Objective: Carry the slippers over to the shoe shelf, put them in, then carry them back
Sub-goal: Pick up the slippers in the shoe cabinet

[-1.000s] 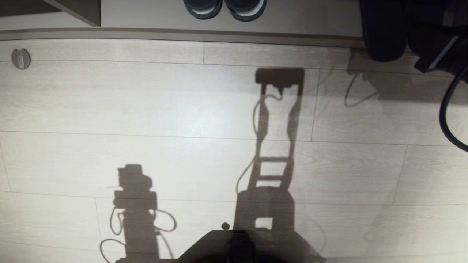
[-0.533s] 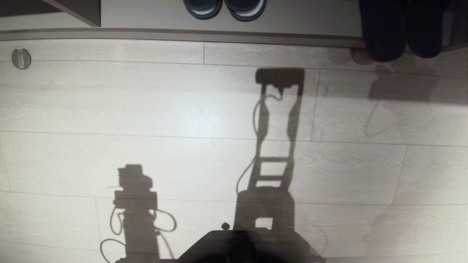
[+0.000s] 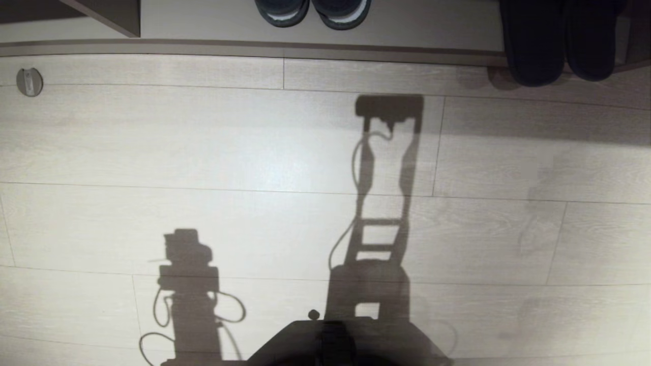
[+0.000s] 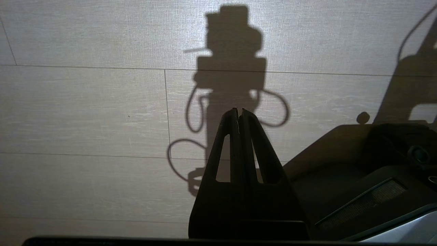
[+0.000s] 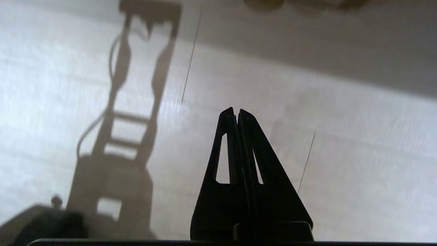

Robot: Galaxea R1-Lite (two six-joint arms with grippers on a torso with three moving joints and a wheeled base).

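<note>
On my head camera the slippers (image 3: 562,40) sit side by side in the shoe shelf (image 3: 432,30) at the far right, their near ends poking out over the shelf's darker front strip (image 3: 254,48) toward the floor (image 3: 203,152). Further left in the same compartment I see a pair of dark shoes (image 3: 313,11) with white-edged soles, well apart from the slippers, and a slanting divider panel (image 3: 109,15) at the left end. A small round metal fitting (image 3: 29,81) sits on the floor near the strip.

Neither arm shows in my head view — only shadows on the planks. From the wrist cameras, the left gripper (image 4: 238,114) hangs above bare floor beside the robot's dark base (image 4: 358,164), fingers pressed together and holding nothing. The right gripper (image 5: 236,114) is likewise pinched together and empty, over bare floor short of the shelf.
</note>
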